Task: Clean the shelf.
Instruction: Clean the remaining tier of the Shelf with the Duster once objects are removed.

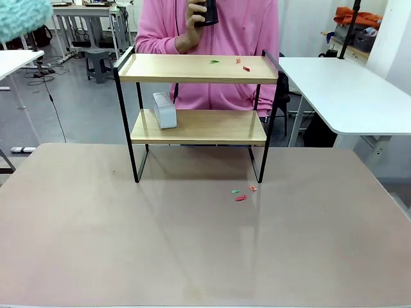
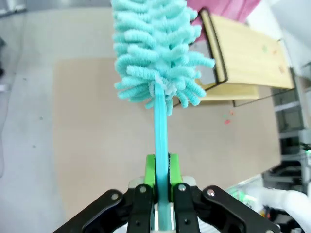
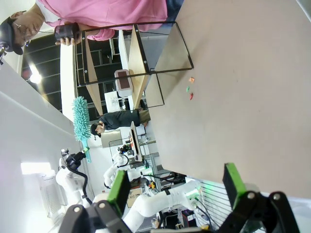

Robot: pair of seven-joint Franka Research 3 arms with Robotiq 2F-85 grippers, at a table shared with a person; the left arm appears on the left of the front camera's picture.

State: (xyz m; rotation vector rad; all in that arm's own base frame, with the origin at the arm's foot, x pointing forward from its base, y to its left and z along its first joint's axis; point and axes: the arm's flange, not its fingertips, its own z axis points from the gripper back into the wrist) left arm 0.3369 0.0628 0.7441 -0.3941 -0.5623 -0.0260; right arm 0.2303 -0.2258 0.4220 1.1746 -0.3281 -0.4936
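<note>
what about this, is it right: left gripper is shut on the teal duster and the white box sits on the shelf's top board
Not quite. The front view shows the white box on the lower board of the shelf. The left gripper is shut on the teal duster.

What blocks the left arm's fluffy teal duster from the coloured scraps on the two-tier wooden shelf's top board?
Likely nothing, probably yes: the left gripper grips the duster, and the scraps lie uncovered on the open top board.

Cropped and unclear
Left of the shelf (image 1: 186,68), the duster (image 1: 22,19) is cut off; scraps (image 1: 246,68) on it cannot be identified.
</note>
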